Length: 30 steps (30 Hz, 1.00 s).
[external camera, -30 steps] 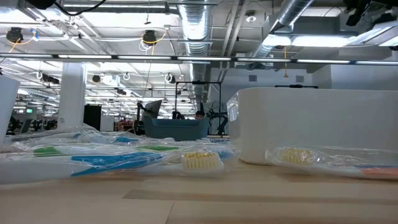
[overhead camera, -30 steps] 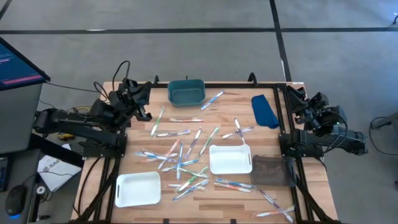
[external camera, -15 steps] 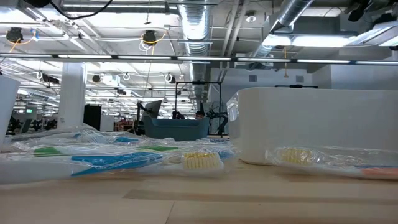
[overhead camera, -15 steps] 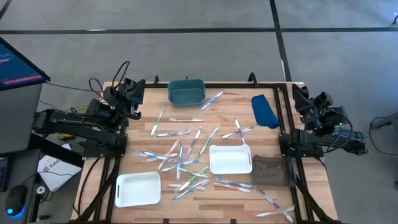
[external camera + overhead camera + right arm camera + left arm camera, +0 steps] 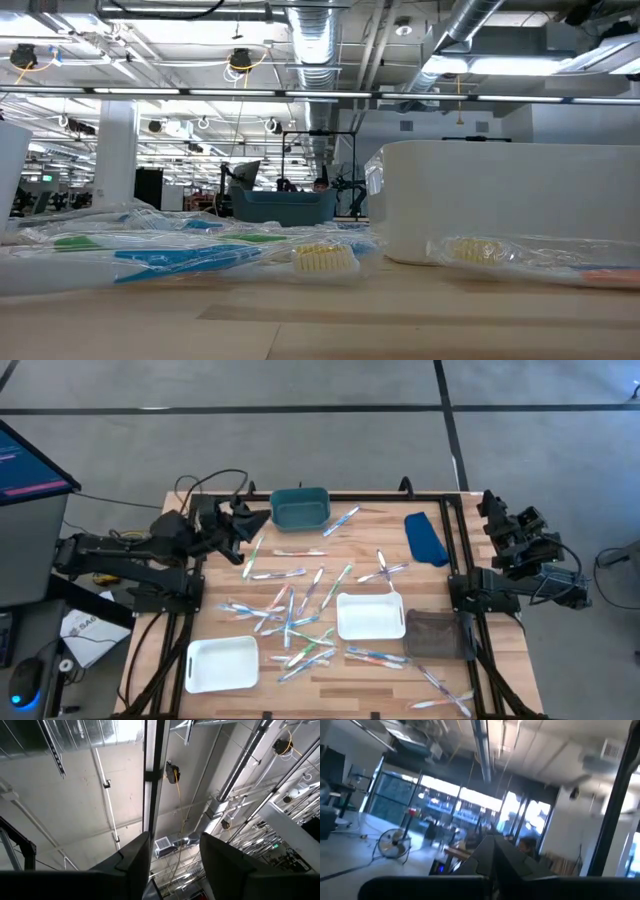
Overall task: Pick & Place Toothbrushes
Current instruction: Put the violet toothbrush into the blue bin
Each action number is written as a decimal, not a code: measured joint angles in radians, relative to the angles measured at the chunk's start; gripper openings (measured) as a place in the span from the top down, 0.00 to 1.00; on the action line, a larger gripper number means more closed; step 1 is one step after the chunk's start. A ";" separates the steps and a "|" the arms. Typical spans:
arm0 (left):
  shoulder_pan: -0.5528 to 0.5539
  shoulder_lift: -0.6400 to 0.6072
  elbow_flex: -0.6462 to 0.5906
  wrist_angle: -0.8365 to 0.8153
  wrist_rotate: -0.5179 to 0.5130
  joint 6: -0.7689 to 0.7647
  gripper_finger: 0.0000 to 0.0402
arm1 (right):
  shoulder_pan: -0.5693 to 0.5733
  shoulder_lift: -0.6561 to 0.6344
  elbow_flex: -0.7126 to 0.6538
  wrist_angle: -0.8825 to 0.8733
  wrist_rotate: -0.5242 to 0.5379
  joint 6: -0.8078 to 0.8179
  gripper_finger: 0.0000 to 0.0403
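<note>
Several toothbrushes (image 5: 300,595), white, green, blue and pink in clear wrappers, lie scattered flat on the wooden table (image 5: 360,550); the low view shows wrapped ones (image 5: 200,255) up close. My left gripper (image 5: 260,518) hovers shut and empty over the table's far left, pointing toward the teal bin (image 5: 300,507); its wrist view shows the fingers (image 5: 485,862) together against the room. My right gripper (image 5: 490,505) stands open and empty beyond the table's right edge, tilted up at the ceiling (image 5: 175,857).
A white tray (image 5: 222,663) sits near the front left and another (image 5: 370,615) at centre right. Right of that one is a dark mesh tray (image 5: 435,633). A blue object (image 5: 425,538) lies at the far right. A monitor (image 5: 30,465) stands off the table's left.
My left gripper has swung from pointing at the far edge round toward the table's right, rolling as it went, and now reaches toward the teal bin. My right gripper has tipped a little further upward. The toothbrushes have kept still.
</note>
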 joint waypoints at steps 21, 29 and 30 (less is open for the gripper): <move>0.056 0.115 0.120 -0.650 0.074 -0.068 0.99 | 0.000 0.000 0.000 -0.368 0.169 0.000 0.61; 0.055 0.071 0.120 -0.470 0.075 -0.217 0.99 | 0.000 0.013 0.000 -0.435 0.178 0.112 0.63; 0.055 0.055 0.118 -0.439 0.075 -0.232 0.99 | 0.000 0.021 0.000 -0.422 0.178 0.123 0.63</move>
